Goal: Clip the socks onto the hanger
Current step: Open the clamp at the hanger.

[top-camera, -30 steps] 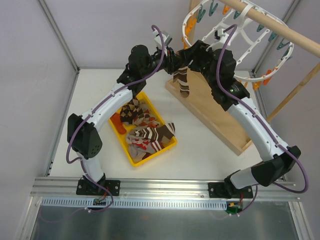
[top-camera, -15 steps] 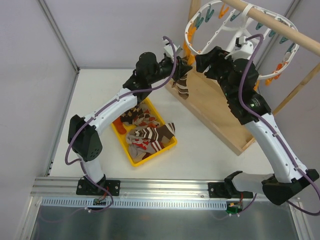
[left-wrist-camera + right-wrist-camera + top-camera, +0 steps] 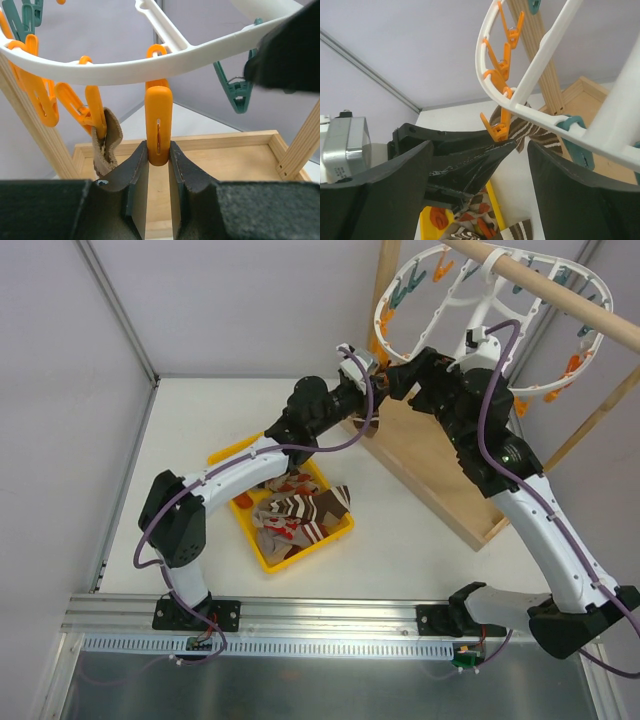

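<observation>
Over at the back of the white worktop (image 3: 200, 420), the white ring hanger (image 3: 130, 72) hangs above its wooden stand (image 3: 430, 470) with both arms raised to its rim, while most of the socks (image 3: 300, 510) lie heaped in the yellow tray (image 3: 312, 550) nearer the front. Up at that rim the left hand (image 3: 159, 147) is nipped narrowly on the lower end of an orange clothespin (image 3: 158, 112), I'd guess to steady or spring it for a sock, and the right hand (image 3: 480, 147) stands wide beside it, holding nothing. One beige sock cuff (image 3: 111, 145) hangs from the neighbouring orange peg (image 3: 96, 112), apparently pinned.
</observation>
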Motion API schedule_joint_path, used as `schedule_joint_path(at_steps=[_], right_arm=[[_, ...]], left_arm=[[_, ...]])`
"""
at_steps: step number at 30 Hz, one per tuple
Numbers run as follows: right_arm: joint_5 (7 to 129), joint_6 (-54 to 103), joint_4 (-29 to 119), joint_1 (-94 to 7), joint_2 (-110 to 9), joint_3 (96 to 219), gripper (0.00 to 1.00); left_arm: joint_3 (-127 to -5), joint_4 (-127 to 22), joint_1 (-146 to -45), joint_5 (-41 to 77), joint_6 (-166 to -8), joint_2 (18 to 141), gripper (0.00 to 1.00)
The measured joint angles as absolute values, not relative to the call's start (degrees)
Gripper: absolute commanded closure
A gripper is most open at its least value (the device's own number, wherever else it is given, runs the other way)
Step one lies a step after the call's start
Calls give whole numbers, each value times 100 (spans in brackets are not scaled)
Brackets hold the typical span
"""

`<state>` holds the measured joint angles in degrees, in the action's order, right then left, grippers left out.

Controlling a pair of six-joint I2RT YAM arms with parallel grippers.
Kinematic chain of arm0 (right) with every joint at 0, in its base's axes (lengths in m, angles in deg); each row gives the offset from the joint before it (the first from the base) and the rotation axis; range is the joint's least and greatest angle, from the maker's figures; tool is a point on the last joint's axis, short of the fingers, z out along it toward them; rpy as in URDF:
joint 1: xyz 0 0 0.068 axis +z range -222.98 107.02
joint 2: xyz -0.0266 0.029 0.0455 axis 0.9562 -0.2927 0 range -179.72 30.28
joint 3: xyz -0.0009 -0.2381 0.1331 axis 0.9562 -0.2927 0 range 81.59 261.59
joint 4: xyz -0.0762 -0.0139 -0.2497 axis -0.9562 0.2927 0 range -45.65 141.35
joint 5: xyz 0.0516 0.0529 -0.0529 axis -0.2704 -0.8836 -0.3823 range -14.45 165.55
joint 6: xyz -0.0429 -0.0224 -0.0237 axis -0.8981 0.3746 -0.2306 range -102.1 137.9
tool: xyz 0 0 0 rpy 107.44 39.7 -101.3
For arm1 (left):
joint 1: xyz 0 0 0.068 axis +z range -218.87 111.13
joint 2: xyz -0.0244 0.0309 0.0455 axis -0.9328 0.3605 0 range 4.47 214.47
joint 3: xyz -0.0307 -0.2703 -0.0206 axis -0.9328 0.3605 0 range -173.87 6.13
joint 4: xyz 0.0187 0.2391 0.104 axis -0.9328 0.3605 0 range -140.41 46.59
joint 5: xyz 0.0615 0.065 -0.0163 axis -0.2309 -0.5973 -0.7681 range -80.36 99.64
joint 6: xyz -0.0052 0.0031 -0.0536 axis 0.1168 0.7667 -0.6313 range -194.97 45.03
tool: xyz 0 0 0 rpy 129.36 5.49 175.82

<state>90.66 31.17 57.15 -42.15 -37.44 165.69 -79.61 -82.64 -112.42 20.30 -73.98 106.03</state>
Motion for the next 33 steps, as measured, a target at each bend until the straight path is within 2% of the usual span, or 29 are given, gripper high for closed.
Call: schedule_joint_path(at_steps=[12,22,33], right_arm=[[8931,3109,5741,-4215,-4067,16518,22],[8815,3065,5479,-4220,-4094,16481,42],[8760,3039,5400,-4272,-4133,16418,52]], left_arm=[[-7502,-8535,-11502,1809,-7266,10187,95],[-7469,-8555,-11502,1844,-7371,10142,95],[-7454,-8557,-11504,1866,-7426,10142,94]])
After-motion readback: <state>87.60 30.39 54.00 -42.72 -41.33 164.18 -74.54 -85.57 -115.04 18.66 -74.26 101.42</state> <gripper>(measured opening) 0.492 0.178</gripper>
